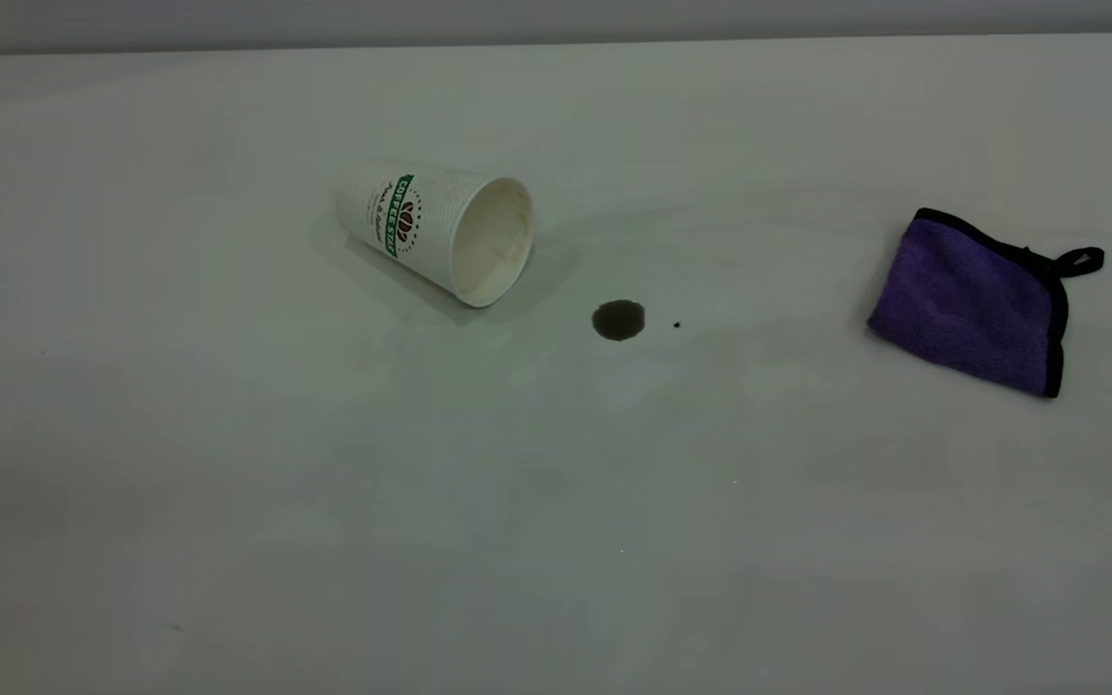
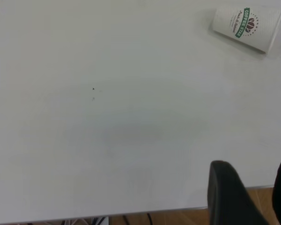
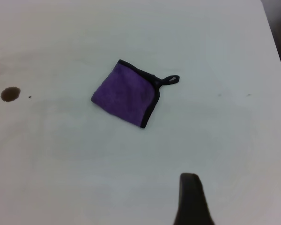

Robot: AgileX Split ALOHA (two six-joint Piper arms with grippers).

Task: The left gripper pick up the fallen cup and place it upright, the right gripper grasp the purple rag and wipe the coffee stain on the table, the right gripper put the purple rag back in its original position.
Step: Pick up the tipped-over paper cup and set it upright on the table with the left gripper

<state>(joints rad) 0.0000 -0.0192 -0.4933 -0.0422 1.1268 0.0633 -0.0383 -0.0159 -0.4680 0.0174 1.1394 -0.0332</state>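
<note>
The cup (image 1: 440, 232) lies on its side on the table (image 1: 324, 502), left of centre, its mouth turned toward the right. The coffee stain (image 1: 619, 319) is a small dark blot just right of the cup's mouth. The purple rag (image 1: 976, 304) lies folded at the far right. In the left wrist view the left gripper (image 2: 255, 178) is open and empty over the table's edge, well away from the cup (image 2: 247, 27). In the right wrist view the right gripper (image 3: 241, 199) shows one black finger (image 3: 191, 197) with bare table beside it, apart from the purple rag (image 3: 126, 93) and the coffee stain (image 3: 10, 94).
A tiny black speck (image 1: 677, 325) sits just right of the stain. The table's far edge (image 1: 556, 43) runs along the back. Neither arm shows in the exterior view. A wooden floor (image 2: 178, 218) lies past the table edge under the left gripper.
</note>
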